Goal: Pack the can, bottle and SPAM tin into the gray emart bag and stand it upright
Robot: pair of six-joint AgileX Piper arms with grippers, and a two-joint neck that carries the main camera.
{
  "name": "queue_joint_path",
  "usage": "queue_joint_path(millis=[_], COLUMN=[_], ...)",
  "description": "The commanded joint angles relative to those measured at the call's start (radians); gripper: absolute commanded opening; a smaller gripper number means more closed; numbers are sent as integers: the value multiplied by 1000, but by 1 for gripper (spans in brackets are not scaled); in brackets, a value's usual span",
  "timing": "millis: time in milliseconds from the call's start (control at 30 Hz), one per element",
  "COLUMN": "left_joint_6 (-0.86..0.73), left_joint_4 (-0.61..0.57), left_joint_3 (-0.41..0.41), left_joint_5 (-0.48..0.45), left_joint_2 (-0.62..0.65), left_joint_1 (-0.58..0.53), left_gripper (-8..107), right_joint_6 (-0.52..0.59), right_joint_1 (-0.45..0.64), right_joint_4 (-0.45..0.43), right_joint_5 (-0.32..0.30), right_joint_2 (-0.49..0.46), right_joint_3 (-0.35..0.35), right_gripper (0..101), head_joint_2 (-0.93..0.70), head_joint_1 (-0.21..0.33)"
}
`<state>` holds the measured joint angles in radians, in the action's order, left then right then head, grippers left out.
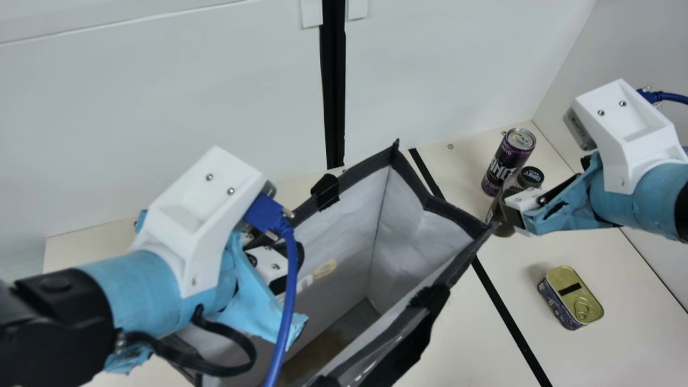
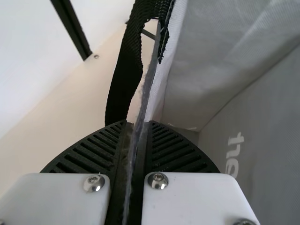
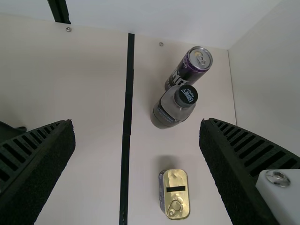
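Left arm (image 1: pixel 145 285): coming in from 8 o'clock in the main view, its wrist slanting over the bag's wall, wrapped in light blue material, with a white bracket and a smooth blue cable (image 1: pixel 291 301) on top
Left gripper (image 1: pixel 275 269): at 9 o'clock from the bag's middle; in the left wrist view the ribbed black fingers (image 2: pixel 176 150) of this left gripper (image 2: pixel 137 123) are pinching the bag's thin edge
Right arm (image 1: pixel 639 188): reaching in from 3 o'clock, its wrist slanting down, wrapped the same way
Right gripper (image 1: pixel 516 209): pointing towards 8 o'clock, in front of part of the bottle as I see it; in the right wrist view it's spread wide
Gray emart bag (image 1: pixel 349 231): creased woven walls, mouth open and edged in black, with black webbing straps (image 1: pixel 430 306)
Can (image 3: pixel 190 68): 2 o'clock from the bag, upright on the bench (image 1: pixel 634 333), a purple and black cylinder with a silvery lid
Bottle (image 3: pixel 171 110): just beside the can, on its 6 o'clock side in the main view, upright, see-through, round-shouldered, dark-capped
SPAM tin (image 3: pixel 176 194): 3 o'clock from the bag, flat on the bench, a round-cornered block with a shiny gold lid and pull ring
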<state>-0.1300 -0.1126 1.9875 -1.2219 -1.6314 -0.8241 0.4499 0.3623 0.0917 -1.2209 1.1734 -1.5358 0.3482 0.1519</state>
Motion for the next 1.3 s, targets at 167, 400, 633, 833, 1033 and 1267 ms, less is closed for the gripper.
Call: queue_joint_path(millis=[167, 400, 633, 833, 1033, 1267], left_joint_6=[38, 93, 168, 237, 310, 411], left_joint_4=[84, 189, 331, 474, 610, 763], left_joint_3=[-12, -31, -77, -132, -181, -242], left_joint_5=[2, 2, 16, 26, 19, 2], left_joint_2=[35, 80, 132, 181, 227, 267], left_joint_1=[3, 2, 0, -8, -16, -28], left_gripper=[-8, -8, -8, -8, -8, -8], right_joint_6=[0, 0, 0, 0, 0, 0], right_joint_1=[0, 0, 0, 0, 0, 0], right_joint_4=[0, 0, 0, 0, 0, 0], right_joint_5=[0, 0, 0, 0, 0, 0], right_joint_2=[0, 0, 0, 0, 0, 0], right_joint_3=[0, 0, 0, 0, 0, 0], right_gripper=[95, 95, 95, 95, 95, 95], head_joint_2=[1, 1, 1, 1, 1, 1], head_joint_1=[23, 23, 23, 23, 23, 23])
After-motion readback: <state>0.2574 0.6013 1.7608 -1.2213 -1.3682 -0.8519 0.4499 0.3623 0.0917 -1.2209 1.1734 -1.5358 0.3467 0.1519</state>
